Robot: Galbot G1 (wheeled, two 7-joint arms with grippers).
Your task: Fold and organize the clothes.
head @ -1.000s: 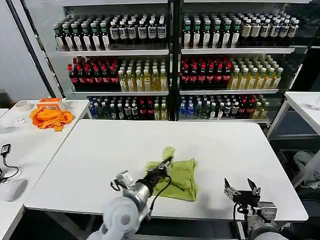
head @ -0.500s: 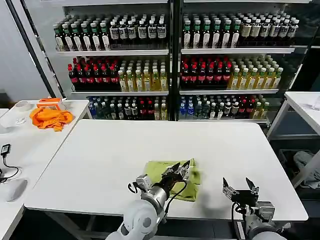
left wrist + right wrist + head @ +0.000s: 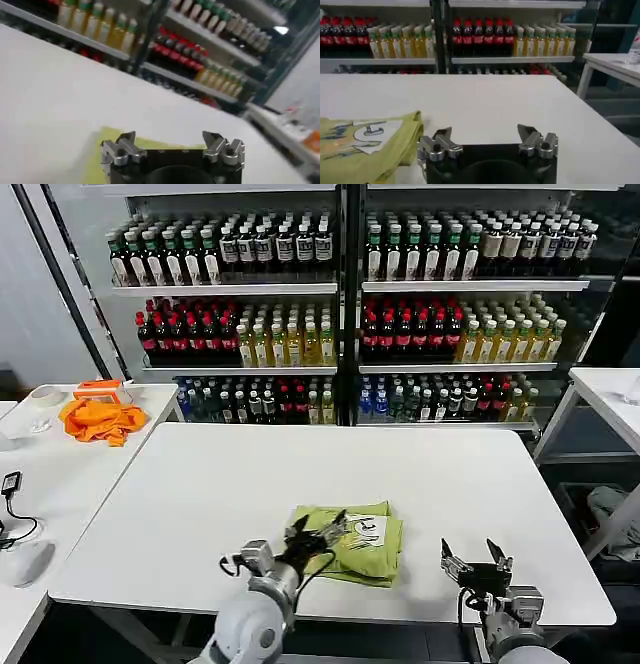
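The clothes, a light yellow-green T-shirt (image 3: 358,542), lie folded into a small rectangle near the front edge of the white table (image 3: 300,474), with the white and blue graphic (image 3: 366,532) facing up. My left gripper (image 3: 316,535) hovers open over the shirt's near left corner, holding nothing; the left wrist view shows its gripper (image 3: 171,142) spread wide above a strip of the T-shirt (image 3: 102,150). My right gripper (image 3: 470,556) stands open to the right of the shirt, apart from it. In the right wrist view, the right gripper (image 3: 485,135) sits beside the T-shirt (image 3: 367,142).
A bright orange cloth (image 3: 100,420) lies on the side table (image 3: 60,474) at the left, with a tape roll (image 3: 45,396) and a cable (image 3: 12,484). Shelves of bottles (image 3: 340,314) stand behind the table. Another white table (image 3: 610,394) stands at the right.
The left gripper carried the shirt's left part over to the right, let go and drew back left, open. The shirt now lies folded with the graphic up. The right gripper barely moved.
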